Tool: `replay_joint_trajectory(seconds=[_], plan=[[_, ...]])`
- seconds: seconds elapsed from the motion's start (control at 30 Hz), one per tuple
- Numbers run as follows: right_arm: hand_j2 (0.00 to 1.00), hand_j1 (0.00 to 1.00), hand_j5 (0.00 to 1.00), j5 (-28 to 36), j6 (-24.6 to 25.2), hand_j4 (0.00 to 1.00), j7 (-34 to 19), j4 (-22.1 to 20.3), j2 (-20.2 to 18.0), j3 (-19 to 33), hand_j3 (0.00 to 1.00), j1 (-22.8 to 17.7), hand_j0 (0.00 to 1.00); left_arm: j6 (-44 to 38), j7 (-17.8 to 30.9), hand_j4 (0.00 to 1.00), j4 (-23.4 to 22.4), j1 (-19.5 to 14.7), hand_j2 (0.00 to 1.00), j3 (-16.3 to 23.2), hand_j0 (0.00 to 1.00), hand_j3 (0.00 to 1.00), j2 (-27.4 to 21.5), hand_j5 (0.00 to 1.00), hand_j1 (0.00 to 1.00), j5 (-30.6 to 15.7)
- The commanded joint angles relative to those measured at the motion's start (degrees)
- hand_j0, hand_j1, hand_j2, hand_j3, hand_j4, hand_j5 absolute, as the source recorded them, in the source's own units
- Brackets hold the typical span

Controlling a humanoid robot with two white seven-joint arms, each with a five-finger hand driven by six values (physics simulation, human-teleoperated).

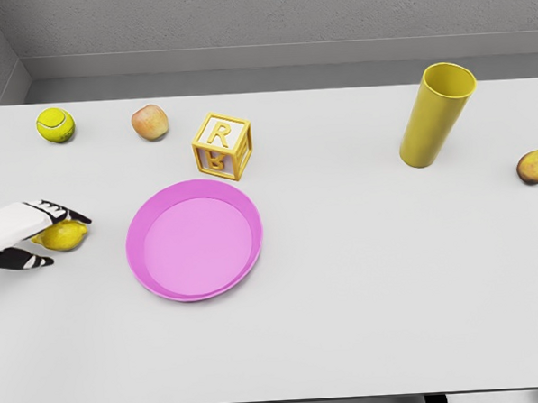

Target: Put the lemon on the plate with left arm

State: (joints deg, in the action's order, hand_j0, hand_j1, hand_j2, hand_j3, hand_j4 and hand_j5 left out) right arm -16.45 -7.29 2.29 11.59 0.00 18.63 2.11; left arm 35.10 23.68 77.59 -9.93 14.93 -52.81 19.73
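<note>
White table [366,323] under a grey wall carries all items. Lemon [63,236] lies at the left edge of the table, enclosed by the left hand [29,234]: fingers [67,213] lie over its top and the thumb sits below and in front, but the hand is still open, not yet grasping the lemon. The lemon is resting on the table. A pinch from the side would leave the fruit's far end exposed, judged suitable for a short carry. Plate [195,240] lies just beyond the fingertips, near, with its low rim facing the hand. Block [222,146], apple [149,122] and ball [56,124] stand farther from the hand, behind the transfer path. Cup [437,115] and pear [536,164] are well apart, opposite side. Right arm is not visible.
</note>
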Motion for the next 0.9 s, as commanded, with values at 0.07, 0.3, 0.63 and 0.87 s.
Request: replay_joint_trajectory(seconds=[0.07, 0.3, 0.63, 0.87], plan=[[1.0, 1.0, 1.0, 0.0, 0.0, 1.0, 0.0, 0.0, 0.0, 0.0, 1.0, 0.0, 1.0, -0.1, 0.9, 0.78, 0.2, -0.3, 0.78, 0.4, 0.78, 0.78, 0.0, 0.78, 0.78, -0.4], [1.0, 1.0, 1.0, 0.0, 0.1, 1.0, 0.0, 0.0, 0.0, 0.0, 1.0, 0.0, 1.0, -0.1, 2.1, 0.65, 0.3, -0.4, 0.65, 0.9, 0.65, 0.65, 0.0, 0.65, 0.65, -0.4], [1.0, 1.0, 1.0, 0.0, 0.0, 1.0, 0.0, 0.0, 0.0, 0.0, 1.0, 0.0, 1.0, -0.1, 3.9, 0.45, 0.2, -0.7, 0.45, 0.9, 0.45, 0.45, 0.0, 0.45, 0.45, -0.5], [1.0, 1.0, 1.0, 0.0, 0.0, 1.0, 0.0, 0.0, 0.0, 0.0, 1.0, 0.0, 1.0, -0.1, 3.9, 0.45, 0.4, -0.5, 0.45, -0.1, 0.45, 0.45, -0.1, 0.45, 0.45, -1.1]])
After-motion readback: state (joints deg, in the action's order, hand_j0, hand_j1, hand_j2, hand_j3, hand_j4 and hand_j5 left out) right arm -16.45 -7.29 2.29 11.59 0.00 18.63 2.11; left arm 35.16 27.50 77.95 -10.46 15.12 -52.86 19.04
